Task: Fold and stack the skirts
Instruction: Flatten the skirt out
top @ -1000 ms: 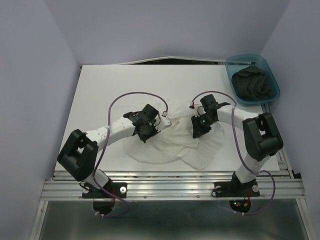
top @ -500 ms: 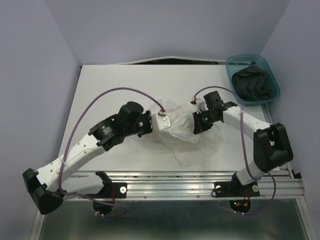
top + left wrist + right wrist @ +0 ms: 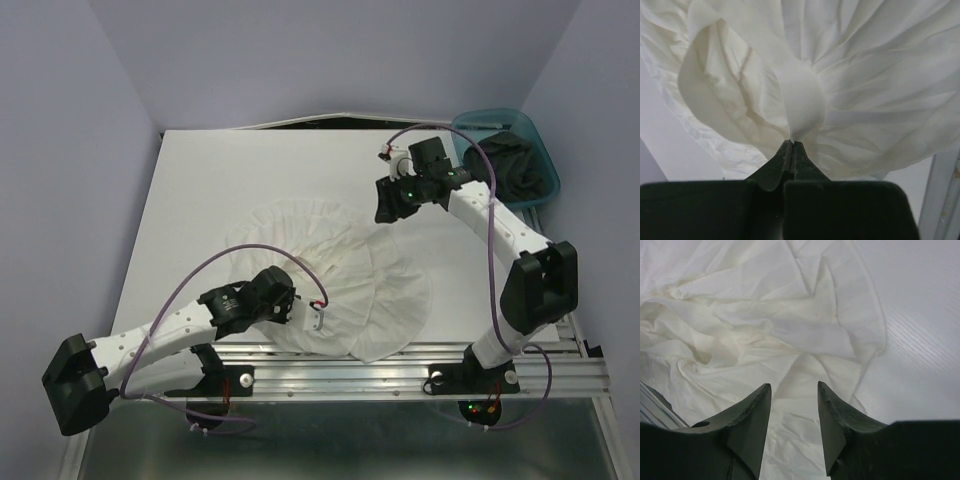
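Top view: white skirt (image 3: 350,270) fanned out, pleated, on table (image 3: 200,200); black skirt (image 3: 515,170) bunched in bin (image 3: 543,150), partly hidden, dots indiscernible. Left wrist: left gripper (image 3: 791,144) pinches a white fold. Right wrist: right gripper (image 3: 794,390) gapes, empty, above skirt's edge.

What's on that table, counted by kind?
White skirt: 1
Dark skirt, in the bin: 1
Teal bin: 1
Robot arms: 2, left arm and right arm
Total: 5
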{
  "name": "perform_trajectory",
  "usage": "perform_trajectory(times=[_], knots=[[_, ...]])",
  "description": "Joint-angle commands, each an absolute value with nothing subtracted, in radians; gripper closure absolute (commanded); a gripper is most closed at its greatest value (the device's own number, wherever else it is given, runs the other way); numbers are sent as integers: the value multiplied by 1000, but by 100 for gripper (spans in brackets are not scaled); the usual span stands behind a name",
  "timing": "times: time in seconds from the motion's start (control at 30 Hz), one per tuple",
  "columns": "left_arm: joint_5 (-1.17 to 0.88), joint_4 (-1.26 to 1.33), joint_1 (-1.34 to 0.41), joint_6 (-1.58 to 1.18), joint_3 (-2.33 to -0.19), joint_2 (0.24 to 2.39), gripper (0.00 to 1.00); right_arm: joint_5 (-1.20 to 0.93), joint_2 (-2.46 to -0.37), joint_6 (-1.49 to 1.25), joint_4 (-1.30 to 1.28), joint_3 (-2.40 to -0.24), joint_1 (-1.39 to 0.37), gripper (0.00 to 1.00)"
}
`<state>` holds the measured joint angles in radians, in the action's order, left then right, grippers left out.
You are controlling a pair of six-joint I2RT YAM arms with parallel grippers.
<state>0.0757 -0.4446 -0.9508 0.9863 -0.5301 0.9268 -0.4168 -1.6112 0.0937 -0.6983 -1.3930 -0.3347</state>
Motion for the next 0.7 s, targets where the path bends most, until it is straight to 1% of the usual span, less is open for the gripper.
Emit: perform_trajectory(times=[0.0,0.07,0.17,0.27,0.33,0.37,0.53,0.67], knots=[[112,-341,-957,1002,-548,922,100,-471,-1674,25,-669,-1468,-432,56],[100,-342,-956,979,-554,917,100,-460,-1690,11,-649,-1482,-486,57],[49,-350,-945,904,-569,893,100,-437,-1729,-26,-624,-1496,-586,64],[-41,-368,-890,841,-597,871,100,-437,-1764,-25,-609,-1477,-663,71],[-83,-370,-845,818,-604,850,100,-449,-1784,-31,-600,-1459,-690,72],[-95,-370,-833,816,-607,839,100,-456,-1790,-41,-591,-1453,-701,71],[-138,-353,-787,804,-607,790,100,-437,-1876,-69,-572,-1512,-764,61],[-143,-367,-770,788,-630,795,100,-361,-1943,-80,-572,-1551,-793,55]])
